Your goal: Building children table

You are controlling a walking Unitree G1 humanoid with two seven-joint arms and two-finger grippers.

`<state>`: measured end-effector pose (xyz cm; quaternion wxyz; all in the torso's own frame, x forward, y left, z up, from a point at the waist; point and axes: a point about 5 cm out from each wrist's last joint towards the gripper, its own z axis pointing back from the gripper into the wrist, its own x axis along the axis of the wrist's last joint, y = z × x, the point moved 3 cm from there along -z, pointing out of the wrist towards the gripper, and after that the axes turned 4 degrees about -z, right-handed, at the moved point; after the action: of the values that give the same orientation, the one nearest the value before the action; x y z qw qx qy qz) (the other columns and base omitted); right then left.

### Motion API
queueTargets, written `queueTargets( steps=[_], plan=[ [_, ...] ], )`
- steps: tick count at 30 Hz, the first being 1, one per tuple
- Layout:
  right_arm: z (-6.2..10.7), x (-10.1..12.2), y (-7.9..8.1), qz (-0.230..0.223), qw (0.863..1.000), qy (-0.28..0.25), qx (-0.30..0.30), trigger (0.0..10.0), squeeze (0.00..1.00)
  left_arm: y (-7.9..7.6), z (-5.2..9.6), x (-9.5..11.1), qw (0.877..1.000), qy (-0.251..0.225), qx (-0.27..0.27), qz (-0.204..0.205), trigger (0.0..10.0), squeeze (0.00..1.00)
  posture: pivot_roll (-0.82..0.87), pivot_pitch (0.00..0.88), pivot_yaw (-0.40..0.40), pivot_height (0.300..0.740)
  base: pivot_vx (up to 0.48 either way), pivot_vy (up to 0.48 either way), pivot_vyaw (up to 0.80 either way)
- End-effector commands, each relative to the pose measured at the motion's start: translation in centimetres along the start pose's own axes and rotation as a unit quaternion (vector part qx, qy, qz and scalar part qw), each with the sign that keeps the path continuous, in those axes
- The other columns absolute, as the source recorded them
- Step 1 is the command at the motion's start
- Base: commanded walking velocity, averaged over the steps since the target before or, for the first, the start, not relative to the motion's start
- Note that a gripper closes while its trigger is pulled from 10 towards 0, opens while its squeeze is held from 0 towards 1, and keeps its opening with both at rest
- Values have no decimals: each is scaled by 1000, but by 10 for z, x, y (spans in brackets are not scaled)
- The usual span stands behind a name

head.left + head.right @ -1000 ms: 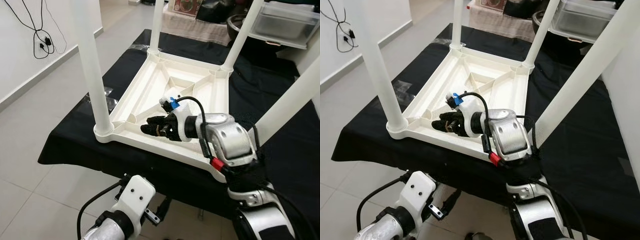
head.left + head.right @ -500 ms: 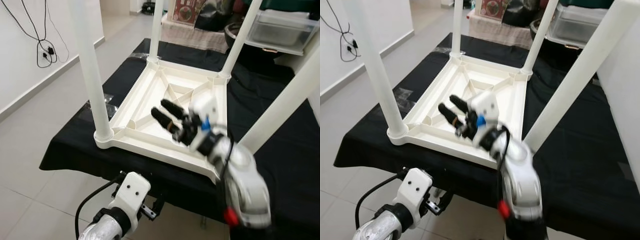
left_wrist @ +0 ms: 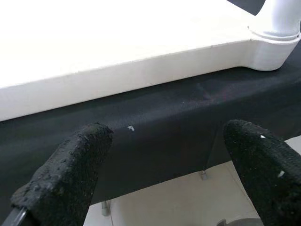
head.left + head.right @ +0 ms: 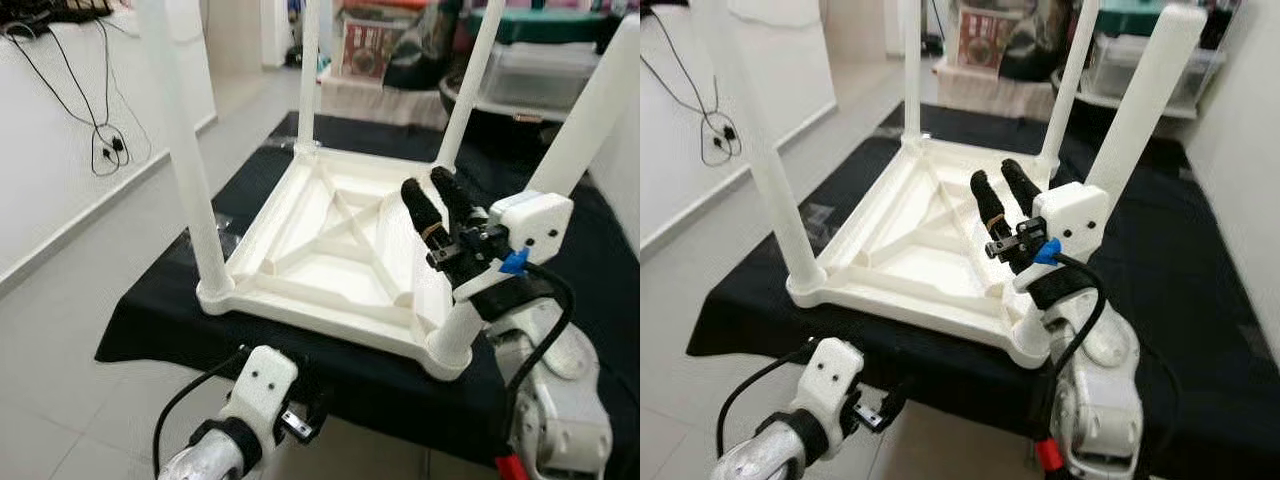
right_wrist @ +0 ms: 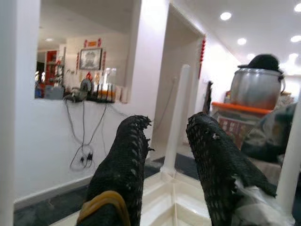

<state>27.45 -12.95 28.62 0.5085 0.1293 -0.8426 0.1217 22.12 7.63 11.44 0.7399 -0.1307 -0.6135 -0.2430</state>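
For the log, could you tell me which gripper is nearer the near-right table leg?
Right. The right gripper is raised beside that leg; the left gripper hangs below the table edge.

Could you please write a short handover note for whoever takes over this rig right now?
Right tool: open, empty, raised over the upturned table top, beside the near right leg.
Left tool: open, empty, low by the near edge of the black cloth.
Table lies upside down on the cloth; all four legs stand in their corner sockets.
Left: seating tightness cannot be judged; check each leg, then turn the table upright.
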Motion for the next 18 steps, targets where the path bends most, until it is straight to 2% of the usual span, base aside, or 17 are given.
queueTargets(
  steps=[1, 2, 3, 4, 6, 9, 10, 11, 13, 14, 15, 16, 17, 18],
  plan=[
    [-6, 22, 9, 8, 999, -43, 6, 10000, 176, 2, -1, -4, 1000, 5, 1, 1, 10000, 0, 45, 27, -38, 740, 0, 0, 0],
    [-11, 31, 11, 13, 998, -64, 3, 10000, 694, 3, -2, -5, 1000, 6, -1, -1, 10000, 0, 46, 27, -38, 740, 0, 0, 0],
    [-18, 42, 15, 7, 996, -85, 9, 10000, 1000, 3, -3, -6, 1000, 6, -2, -2, 10000, 0, 48, 23, -34, 740, 0, 0, 0],
    [-18, 42, 15, 7, 996, -85, 9, 10000, 1000, 3, -3, -6, 1000, 6, -2, -2, 10000, 0, 48, 23, -34, 740, 0, 0, 0],
    [-31, 75, 7, 61, 986, -156, -21, 10000, 1000, 3, -5, -7, 1000, 7, -6, -7, 10000, 0, 54, 16, -37, 740, 0, 0, 0],
    [-31, 75, 7, 61, 986, -156, -21, 10000, 1000, 3, -5, -7, 1000, 7, -6, -7, 10000, 0, 54, 16, -37, 740, 0, 0, 0],
    [-33, 87, 4, 84, 979, -181, -37, 10000, 1000, 4, -5, -7, 1000, 8, -7, -8, 10000, 0, 54, 16, -37, 740, 0, 0, 0],
    [-35, 104, -13, 141, 964, -203, -95, 10000, 1000, 4, -6, -8, 1000, 8, -8, -9, 10000, 0, 51, 14, -34, 740, 0, 0, 0],
    [-35, 104, -13, 141, 964, -203, -95, 10000, 1000, 4, -6, -8, 1000, 8, -8, -9, 10000, 0, 51, 14, -34, 740, 0, 0, 0],
    [-35, 114, -23, 175, 951, -215, -134, 10000, 392, 4, -6, -8, 1000, 9, -8, -9, 10000, 0, 52, 14, -32, 740, 0, 0, 0],
    [-30, 116, -42, 197, 940, -204, -190, 10000, 0, 4, -6, -9, 1000, 9, -8, -8, 10000, 0, 46, 16, -33, 740, 0, 0, 0],
    [-26, 114, -55, 197, 934, -191, -229, 10000, 0, 4, -7, -9, 1000, 9, -7, -8, 10000, 0, 47, 17, -32, 740, 0, 0, 0],
    [-26, 114, -55, 197, 934, -191, -229, 10000, 0, 4, -7, -9, 1000, 9, -7, -8, 10000, 0, 47, 17, -32, 740, 0, 0, 0],
    [-23, 111, -62, 190, 933, -179, -247, 10000, 0, 4, -7, -9, 1000, 9, -7, -7, 10000, 0, 46, 18, -30, 740, 0, 0, 0]
  ],
)
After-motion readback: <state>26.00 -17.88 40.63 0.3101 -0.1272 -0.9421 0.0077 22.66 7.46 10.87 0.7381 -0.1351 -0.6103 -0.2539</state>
